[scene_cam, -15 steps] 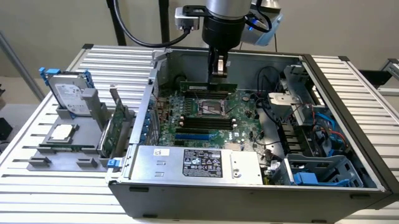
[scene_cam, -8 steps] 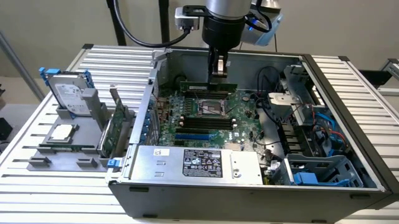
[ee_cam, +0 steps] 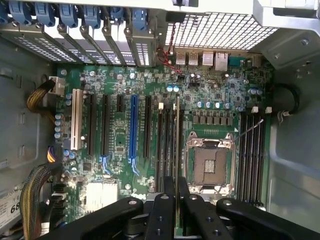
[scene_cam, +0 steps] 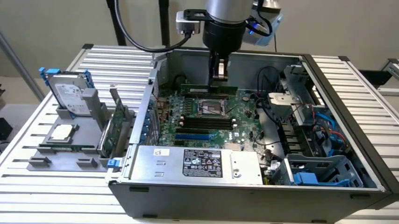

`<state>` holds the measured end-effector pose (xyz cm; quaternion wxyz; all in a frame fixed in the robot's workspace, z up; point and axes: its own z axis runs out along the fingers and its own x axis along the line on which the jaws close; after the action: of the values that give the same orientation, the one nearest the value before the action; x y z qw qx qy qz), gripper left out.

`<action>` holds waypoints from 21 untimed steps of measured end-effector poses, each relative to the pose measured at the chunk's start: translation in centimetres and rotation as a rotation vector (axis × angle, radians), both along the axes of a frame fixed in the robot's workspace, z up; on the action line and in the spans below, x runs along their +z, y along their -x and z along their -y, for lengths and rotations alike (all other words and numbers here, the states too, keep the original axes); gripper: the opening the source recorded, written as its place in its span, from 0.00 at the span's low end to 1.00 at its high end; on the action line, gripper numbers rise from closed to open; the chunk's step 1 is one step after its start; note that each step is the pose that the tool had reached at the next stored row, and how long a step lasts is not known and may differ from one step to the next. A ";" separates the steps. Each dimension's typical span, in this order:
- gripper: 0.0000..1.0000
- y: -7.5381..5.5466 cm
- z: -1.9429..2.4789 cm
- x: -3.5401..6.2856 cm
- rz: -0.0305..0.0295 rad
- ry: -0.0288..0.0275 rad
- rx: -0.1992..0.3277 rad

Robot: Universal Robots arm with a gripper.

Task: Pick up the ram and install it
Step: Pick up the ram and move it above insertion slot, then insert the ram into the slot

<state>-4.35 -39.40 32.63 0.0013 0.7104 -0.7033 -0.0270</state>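
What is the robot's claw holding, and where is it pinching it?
The gripper pinches the long, thin green ram stick by its upper long edge, about midway along.

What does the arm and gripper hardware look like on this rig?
The arm is a silver tube ending in a black cylindrical wrist. A black cable loops to a grey connector box on one side; a white module with a blue light sits on the other. The gripper is black, with two slim fingers on screw-pinned linkage bars.
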 end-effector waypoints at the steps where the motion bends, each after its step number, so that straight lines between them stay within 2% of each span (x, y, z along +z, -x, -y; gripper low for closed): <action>1: 0.00 0.0 0.06 -0.11 0.0000 0.0001 -0.002; 12: 0.00 0.0 0.37 -1.25 0.0008 0.0026 -0.029; 21: 0.00 -0.4 0.38 -2.86 0.0008 0.0027 -0.037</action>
<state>-3.92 -39.78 29.78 0.0015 0.6973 -0.7163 -0.0258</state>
